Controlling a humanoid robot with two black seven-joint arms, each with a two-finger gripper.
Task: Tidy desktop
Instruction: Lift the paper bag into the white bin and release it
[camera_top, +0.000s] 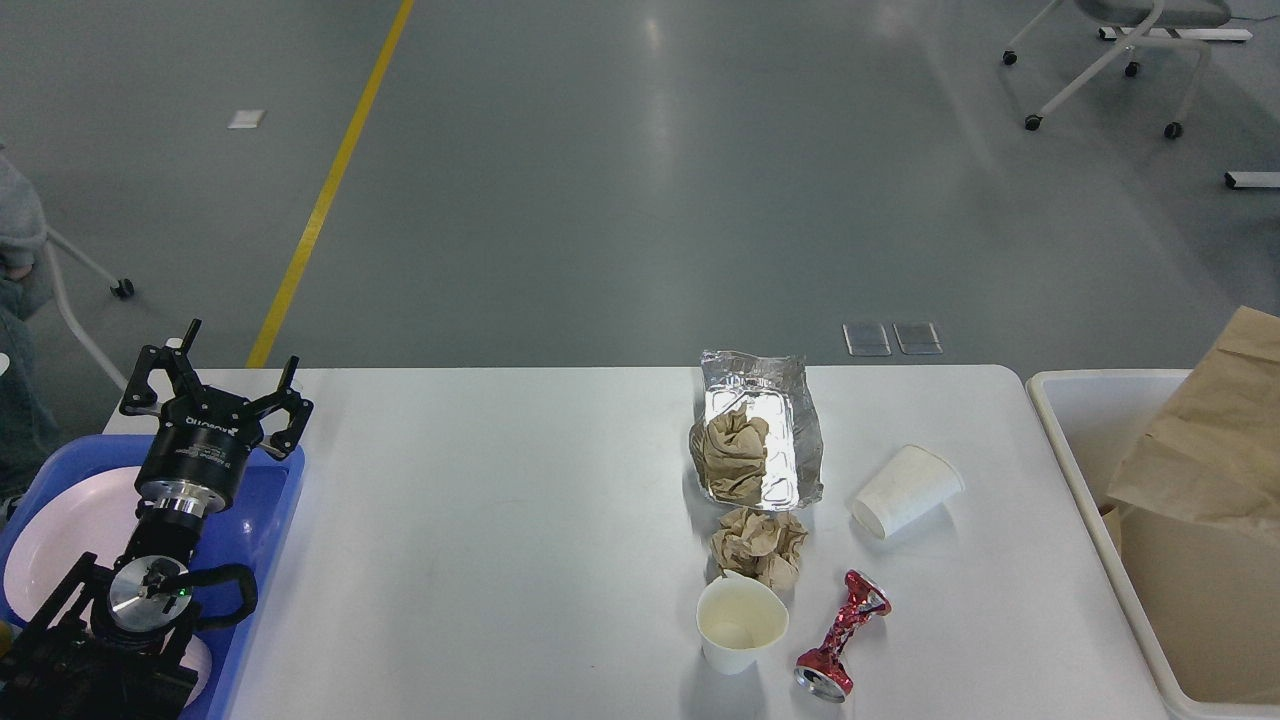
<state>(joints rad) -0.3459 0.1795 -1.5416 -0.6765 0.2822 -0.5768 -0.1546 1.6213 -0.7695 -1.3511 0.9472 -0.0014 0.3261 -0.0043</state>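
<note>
The white desktop (500, 520) carries litter on its right half: a crumpled foil tray (790, 430) with a brown paper wad (732, 452) in it, a second brown wad (760, 545), an upright paper cup (740, 622), a tipped paper cup (906, 490) and a crushed red can (842, 635). My left gripper (214, 385) stands open and empty above the blue tray (265, 520) at the far left. A brown paper bag (1215, 440) hangs over the cream bin (1080, 450) at the right edge. My right gripper is out of view.
A white plate (60, 525) lies in the blue tray. Past the table's far edge are grey floor, a yellow line, wheeled chairs and part of a person at the left.
</note>
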